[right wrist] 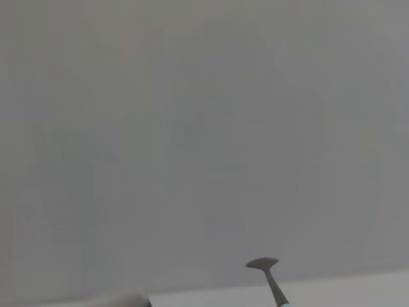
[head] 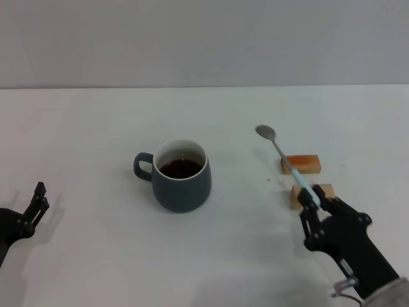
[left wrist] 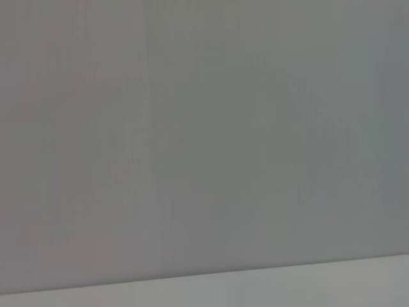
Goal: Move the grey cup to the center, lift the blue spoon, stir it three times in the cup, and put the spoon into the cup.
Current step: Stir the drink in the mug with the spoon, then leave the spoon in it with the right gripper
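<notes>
The grey cup [head: 182, 177] stands mid-table with dark liquid inside, its handle pointing to the robot's left. My right gripper [head: 314, 203] is to the cup's right, shut on the pale-blue handle end of the blue spoon [head: 282, 154]. The spoon slants up and away from the gripper, its metal bowl raised off the table. In the right wrist view the spoon [right wrist: 273, 281] shows its bowl against the grey wall. My left gripper [head: 39, 197] rests at the table's near left edge, well apart from the cup.
Two small wooden blocks lie under the spoon's line: one [head: 300, 164] farther back, one [head: 319, 190] right by the right gripper. The white table [head: 96, 128] meets a grey wall [left wrist: 204, 128] at the back.
</notes>
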Controlling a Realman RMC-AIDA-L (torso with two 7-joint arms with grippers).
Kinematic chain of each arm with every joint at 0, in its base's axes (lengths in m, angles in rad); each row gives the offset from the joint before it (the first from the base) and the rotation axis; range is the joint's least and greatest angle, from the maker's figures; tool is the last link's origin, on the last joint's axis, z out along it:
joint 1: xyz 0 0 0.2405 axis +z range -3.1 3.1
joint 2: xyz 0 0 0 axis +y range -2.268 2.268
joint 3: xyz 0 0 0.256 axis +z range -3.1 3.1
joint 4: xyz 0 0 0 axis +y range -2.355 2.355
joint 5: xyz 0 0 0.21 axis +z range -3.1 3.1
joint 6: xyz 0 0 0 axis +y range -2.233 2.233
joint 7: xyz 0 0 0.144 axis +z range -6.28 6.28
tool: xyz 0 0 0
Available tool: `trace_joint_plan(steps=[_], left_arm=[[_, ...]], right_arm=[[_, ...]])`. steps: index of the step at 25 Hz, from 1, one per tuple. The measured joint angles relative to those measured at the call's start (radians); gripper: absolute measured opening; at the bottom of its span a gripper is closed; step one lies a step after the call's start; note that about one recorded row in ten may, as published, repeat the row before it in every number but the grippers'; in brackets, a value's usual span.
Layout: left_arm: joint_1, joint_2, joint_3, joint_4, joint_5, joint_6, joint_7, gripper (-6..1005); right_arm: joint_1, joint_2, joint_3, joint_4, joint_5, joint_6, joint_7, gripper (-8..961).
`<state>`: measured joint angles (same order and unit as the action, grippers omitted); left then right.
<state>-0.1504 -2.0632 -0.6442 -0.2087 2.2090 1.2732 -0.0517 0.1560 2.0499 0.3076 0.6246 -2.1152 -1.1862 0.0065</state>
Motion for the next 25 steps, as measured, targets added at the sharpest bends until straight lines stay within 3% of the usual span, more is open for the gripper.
trace_joint_plan(steps=[5, 9, 12, 14, 16, 23, 24, 25], left_arm=[[0.0, 0.0, 0.0, -0.002, 0.0, 0.0, 0.0, 856], [-0.001, 0.0, 0.0, -0.002, 0.0, 0.003, 0.0, 856], [-0.002, 0.0, 0.0, 0.0, 0.0, 0.004, -0.001, 856], [-0.002, 0.0, 0.0, 0.0, 0.0, 0.003, 0.0, 856], [-0.003, -0.002, 0.0, 0.0, 0.0, 0.001, 0.0, 856], [-0.003, -0.003, 0.0, -0.004, -0.001, 0.0, -0.001, 855], [-0.003, -0.003, 0.0, -0.004, -0.001, 0.0, -0.001, 855], [-0.003, -0.004, 0.0, -0.004, -0.001, 0.0, 0.0, 855]], right_arm=[[0.013, -0.075, 0.035, 0.245, 0.002, 0.131, -0.175, 176], [0.016, -0.142, 0.15, 0.468, -0.003, 0.331, -0.273, 178], [-0.001, -0.159, 0.265, 0.639, -0.004, 0.545, -0.414, 179], [-0.018, -0.147, 0.355, 0.732, -0.01, 0.695, -0.505, 180], [-0.026, -0.119, 0.453, 0.808, -0.019, 0.867, -0.562, 181], [-0.042, 0.021, 0.751, 1.07, -0.212, 1.471, -0.578, 184], [-0.04, 0.026, 0.783, 1.139, -0.257, 1.56, -0.538, 184], [-0.04, 0.026, 0.783, 1.139, -0.257, 1.56, -0.538, 185]])
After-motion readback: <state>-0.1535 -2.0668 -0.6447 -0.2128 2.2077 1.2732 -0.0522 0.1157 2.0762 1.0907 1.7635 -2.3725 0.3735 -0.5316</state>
